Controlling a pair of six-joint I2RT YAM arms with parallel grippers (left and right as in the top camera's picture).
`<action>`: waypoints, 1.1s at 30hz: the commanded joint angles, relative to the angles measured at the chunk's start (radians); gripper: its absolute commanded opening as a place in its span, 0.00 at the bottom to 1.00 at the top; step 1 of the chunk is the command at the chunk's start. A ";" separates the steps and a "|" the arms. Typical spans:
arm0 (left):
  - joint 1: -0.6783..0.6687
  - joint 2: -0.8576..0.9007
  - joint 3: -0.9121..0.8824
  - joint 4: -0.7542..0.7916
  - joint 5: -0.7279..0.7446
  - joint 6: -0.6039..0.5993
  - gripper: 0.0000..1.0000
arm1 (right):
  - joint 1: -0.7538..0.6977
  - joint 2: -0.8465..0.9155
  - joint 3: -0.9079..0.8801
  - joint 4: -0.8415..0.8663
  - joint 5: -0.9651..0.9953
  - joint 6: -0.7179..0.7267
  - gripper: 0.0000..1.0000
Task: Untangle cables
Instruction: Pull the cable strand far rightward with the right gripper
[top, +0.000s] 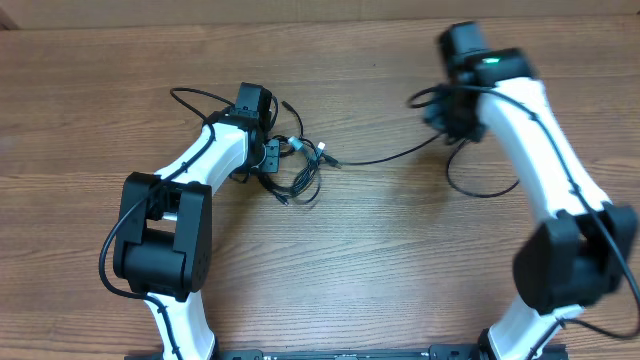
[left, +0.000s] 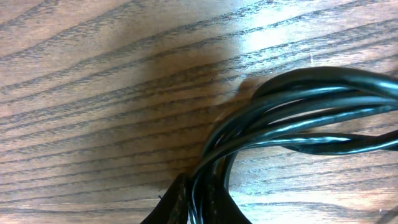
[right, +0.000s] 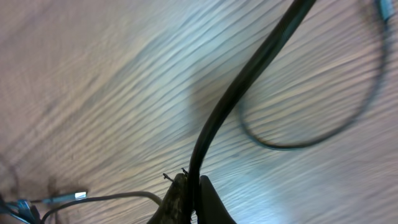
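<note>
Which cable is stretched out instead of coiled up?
The single cable running from the tangle across to the right gripper, which pinches it; the rest sit looped in the left gripper.

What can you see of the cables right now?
The cables are thin, glossy black cords. Most lie bunched in loops on the table at the left gripper, which is shut on several strands. A silvery plug sticks out of the bunch. One strand runs right from there to the right gripper, which is shut on it.
</note>
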 joint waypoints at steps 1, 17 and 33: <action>0.005 0.068 -0.046 -0.008 -0.039 -0.014 0.11 | -0.079 -0.089 0.027 -0.005 -0.031 -0.072 0.04; 0.005 0.068 -0.046 -0.009 -0.039 -0.013 0.11 | -0.546 -0.165 0.027 -0.003 -0.399 -0.039 0.04; 0.005 0.068 -0.046 -0.008 -0.038 -0.014 0.11 | -0.789 -0.164 0.022 0.140 -0.408 0.048 0.04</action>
